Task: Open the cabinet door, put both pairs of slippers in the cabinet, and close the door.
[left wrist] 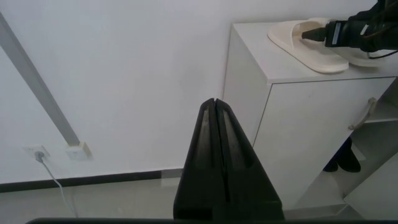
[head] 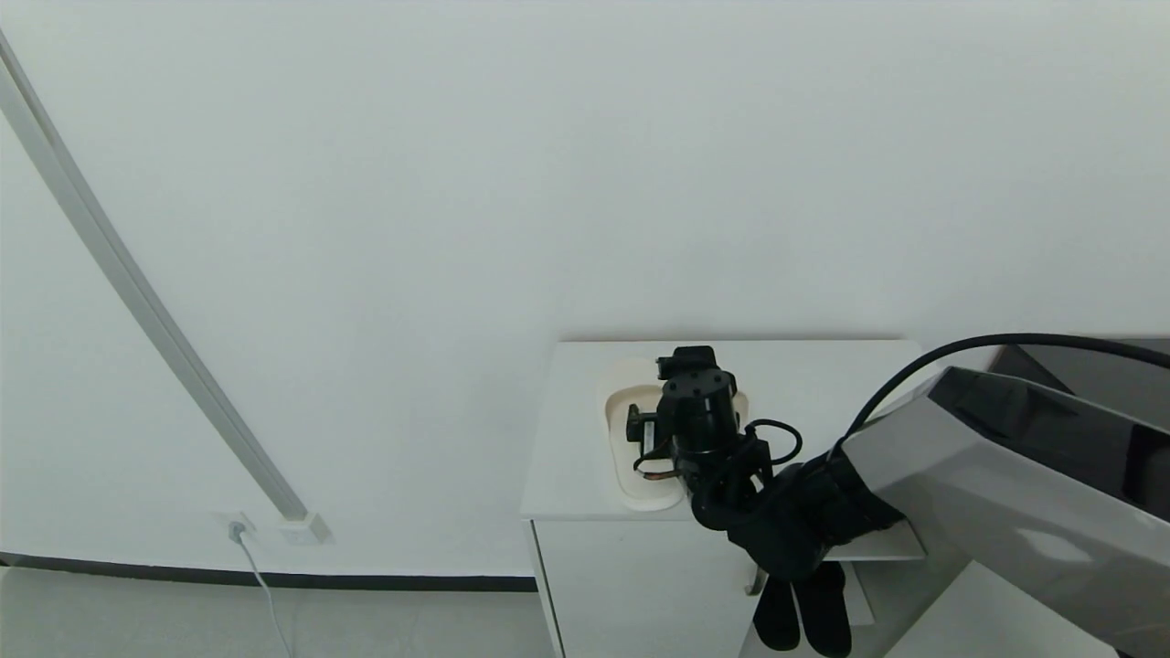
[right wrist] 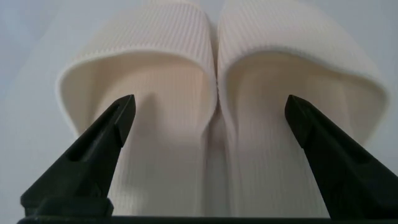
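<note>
Lengthwise, both cream slippers [head: 624, 393] point toes toward the wall [head: 548, 183].

cream ribbed slippers [right wrist: 211, 93], white cabinet [head: 585, 457]

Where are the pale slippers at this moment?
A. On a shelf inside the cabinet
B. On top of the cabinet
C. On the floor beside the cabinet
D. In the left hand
B: the pale slippers lie side by side on the flat top of the cabinet, and the open right hand is at their straps.
</note>
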`<state>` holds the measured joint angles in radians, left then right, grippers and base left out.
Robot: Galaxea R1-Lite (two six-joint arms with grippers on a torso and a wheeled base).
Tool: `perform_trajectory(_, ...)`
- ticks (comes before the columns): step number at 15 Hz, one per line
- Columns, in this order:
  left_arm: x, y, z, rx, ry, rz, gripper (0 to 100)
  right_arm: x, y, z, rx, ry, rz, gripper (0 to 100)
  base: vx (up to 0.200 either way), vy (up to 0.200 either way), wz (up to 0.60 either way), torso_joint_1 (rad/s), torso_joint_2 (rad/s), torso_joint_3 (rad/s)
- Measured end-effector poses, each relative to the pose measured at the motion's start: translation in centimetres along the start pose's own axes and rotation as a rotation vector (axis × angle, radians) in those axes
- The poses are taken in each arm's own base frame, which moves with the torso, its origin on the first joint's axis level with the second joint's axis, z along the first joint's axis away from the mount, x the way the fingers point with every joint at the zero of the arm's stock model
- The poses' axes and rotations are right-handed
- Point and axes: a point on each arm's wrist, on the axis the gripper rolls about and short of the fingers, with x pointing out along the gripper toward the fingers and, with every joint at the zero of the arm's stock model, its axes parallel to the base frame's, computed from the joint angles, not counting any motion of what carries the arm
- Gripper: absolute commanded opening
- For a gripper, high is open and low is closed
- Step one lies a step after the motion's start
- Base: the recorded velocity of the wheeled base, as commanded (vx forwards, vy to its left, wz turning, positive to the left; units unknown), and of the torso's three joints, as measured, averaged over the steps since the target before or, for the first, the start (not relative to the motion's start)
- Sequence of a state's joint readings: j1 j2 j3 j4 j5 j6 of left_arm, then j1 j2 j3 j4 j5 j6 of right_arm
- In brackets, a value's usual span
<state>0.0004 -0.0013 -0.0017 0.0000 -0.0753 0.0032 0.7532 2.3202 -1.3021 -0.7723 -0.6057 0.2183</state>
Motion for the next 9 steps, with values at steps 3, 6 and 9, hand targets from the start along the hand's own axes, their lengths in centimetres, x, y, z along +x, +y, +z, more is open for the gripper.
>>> perform_trajectory(3,0.0,0.0,0.0,0.000,0.000,0.000,0,1.6,0.1,0.0,-0.013,-0.015,0.011,100,0.000,0.000,0.00,0.000,0.00,0.000)
perform_trajectory(6,0.0,0.0,0.0,0.000,0.000,0.000,0,2.8,-0.3,-0.1,-0.008,-0.023,0.005,100,0.000,0.000,0.00,0.000,0.00,0.000)
perform_trajectory(9,0.0,0.0,0.0,0.000,0.000,0.000,0,3.2,-0.6,-0.2,-0.006,-0.024,-0.007,0,0.000,0.000,0.00,0.000,0.00,0.000)
